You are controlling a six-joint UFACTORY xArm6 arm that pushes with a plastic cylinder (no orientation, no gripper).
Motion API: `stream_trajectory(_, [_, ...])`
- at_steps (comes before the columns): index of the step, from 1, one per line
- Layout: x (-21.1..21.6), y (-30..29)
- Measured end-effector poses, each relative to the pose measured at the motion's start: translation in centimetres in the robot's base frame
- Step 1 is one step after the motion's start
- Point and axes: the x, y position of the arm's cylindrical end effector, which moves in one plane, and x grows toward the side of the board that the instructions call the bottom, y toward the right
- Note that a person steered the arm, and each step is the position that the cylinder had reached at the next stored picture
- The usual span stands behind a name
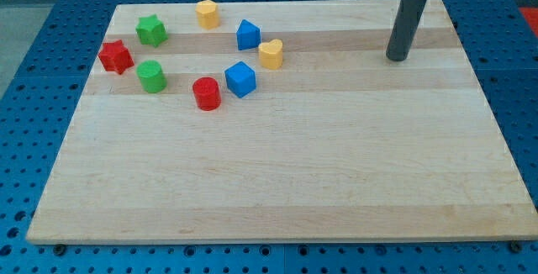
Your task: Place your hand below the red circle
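Note:
The red circle (206, 92) is a short red cylinder standing left of the board's middle. A blue cube (240, 79) sits just to its right and slightly above. My tip (397, 58) rests on the board near the view's upper right, far to the right of the red circle and a little higher in the view. It touches no block.
Around the red circle stand a green cylinder (152, 76), a red star (115, 56), a green star (151, 30), a yellow hexagon (208, 13), a blue triangular block (247, 34) and a yellow heart (271, 54). The wooden board (286, 181) lies on a blue perforated table.

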Motion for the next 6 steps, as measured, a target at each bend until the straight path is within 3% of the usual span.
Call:
stream_trajectory(2, [1.0, -0.2])
stream_trajectory(3, [5.3, -1.6])
stream_trajectory(6, [15.2, -16.8])
